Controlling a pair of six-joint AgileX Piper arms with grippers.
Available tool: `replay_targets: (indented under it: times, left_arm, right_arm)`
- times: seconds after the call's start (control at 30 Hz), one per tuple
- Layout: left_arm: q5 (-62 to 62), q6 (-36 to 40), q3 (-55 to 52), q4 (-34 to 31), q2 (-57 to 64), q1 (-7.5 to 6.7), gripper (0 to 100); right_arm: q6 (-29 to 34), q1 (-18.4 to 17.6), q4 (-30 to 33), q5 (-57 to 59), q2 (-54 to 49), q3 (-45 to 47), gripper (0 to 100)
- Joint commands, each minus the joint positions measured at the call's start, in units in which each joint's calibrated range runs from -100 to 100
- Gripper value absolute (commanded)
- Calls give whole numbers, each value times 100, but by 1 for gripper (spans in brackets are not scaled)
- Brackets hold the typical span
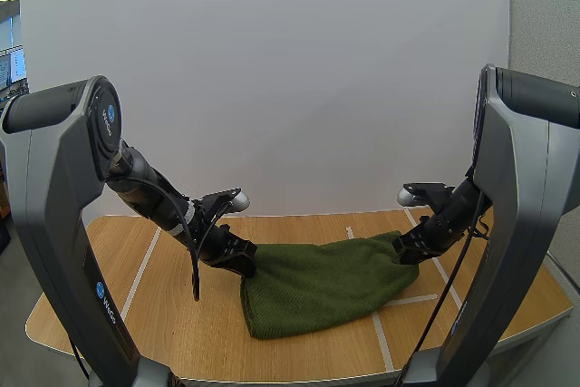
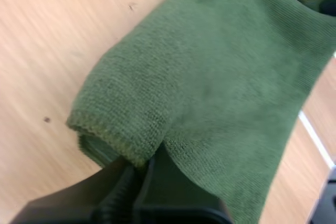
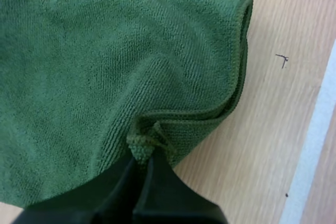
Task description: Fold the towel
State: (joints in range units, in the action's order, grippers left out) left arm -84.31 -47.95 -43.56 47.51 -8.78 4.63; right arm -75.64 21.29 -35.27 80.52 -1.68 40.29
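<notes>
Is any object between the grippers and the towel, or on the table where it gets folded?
Nothing visible is in the way. The left gripper and the right gripper each pinch an end of the towel, which lies on the table over flat white lines.

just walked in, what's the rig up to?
Both arms are on the green towel, which lies on the table. The left claw pinches the hemmed edge at one end, and the right claw pinches a bunched corner at the other end. The towel looks already doubled over, with layered edges showing at both ends. It lies slack between the two claws.
</notes>
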Motion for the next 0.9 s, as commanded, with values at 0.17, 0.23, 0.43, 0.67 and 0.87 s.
replay_targets:
  times: [0.17, 0.23, 0.43, 0.67, 0.87]
  left_arm:
    - [-986, 390, 35, 1, -20, -16, 95]
    - [-1172, 562, 35, 27, -9, -16, 100]
    - [-1566, 709, 35, -70, -9, 7, 93]
    - [-791, 952, 35, -877, -9, 7, 93]
    - [-777, 991, 23, -950, -9, 112, 93]
  right_arm:
    - [-36, 31, 29, 209, -84, 27, 0]
    - [-69, 31, 20, 209, -84, 27, 0]
    - [-136, 31, 16, 209, -84, 27, 0]
    - [-185, 31, 16, 209, -84, 27, 0]
    - [-265, 31, 6, 209, -84, 27, 0]
